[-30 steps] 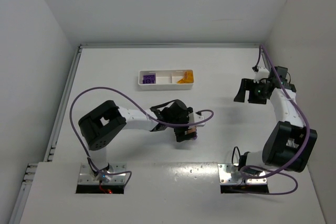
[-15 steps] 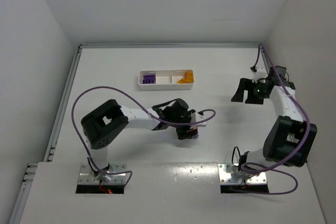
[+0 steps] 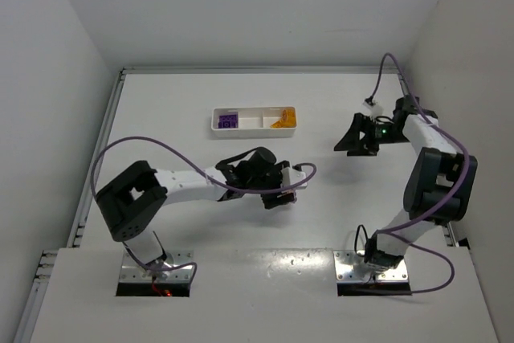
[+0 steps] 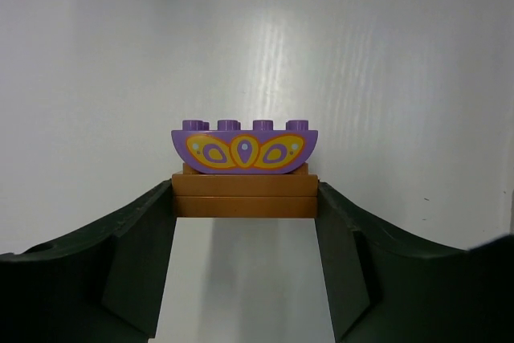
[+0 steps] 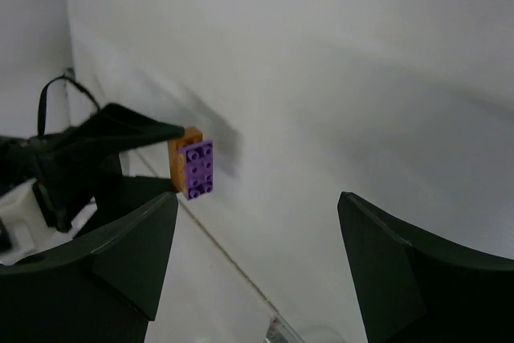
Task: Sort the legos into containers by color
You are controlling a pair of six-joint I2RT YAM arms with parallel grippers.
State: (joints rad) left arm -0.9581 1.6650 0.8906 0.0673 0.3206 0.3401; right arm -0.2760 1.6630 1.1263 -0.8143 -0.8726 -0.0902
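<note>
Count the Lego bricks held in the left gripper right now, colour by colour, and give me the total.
Purple curved plastic brick with a yellow pattern: 1
Orange-brown plastic bricks under it: 2, as far as the view shows
Total: 3, stacked together, the lower two clamped in the left gripper.

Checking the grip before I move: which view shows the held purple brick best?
Left wrist. The purple brick sits centred, studs up, on the orange bricks pinched in the left claw. Right wrist shows the stack small and distant. Top external shows little more than the claw.
</note>
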